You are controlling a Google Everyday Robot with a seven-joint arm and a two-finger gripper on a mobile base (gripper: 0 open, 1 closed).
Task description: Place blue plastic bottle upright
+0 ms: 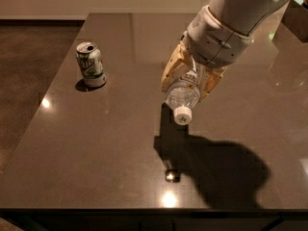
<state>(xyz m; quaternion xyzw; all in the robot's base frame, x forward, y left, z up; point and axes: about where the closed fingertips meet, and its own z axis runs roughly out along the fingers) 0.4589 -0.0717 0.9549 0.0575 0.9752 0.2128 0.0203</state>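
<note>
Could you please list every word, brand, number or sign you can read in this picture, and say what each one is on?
No text can be read here.
soda can: green and white print, too blurred to read.
blue plastic bottle, clamped cap-down in the gripper above the table, right of centre: the label is mostly hidden, nothing legible.

Gripper (pixel 189 83) above table (pixel 120 143), around the blue plastic bottle (pixel 183 94) (white cap (pixel 183 115) lowest); soda can (pixel 90 65) well left

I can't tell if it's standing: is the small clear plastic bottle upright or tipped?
Tipped. The gripper, above the dark table, holds the small clear plastic bottle with its white cap slanting downward.
</note>
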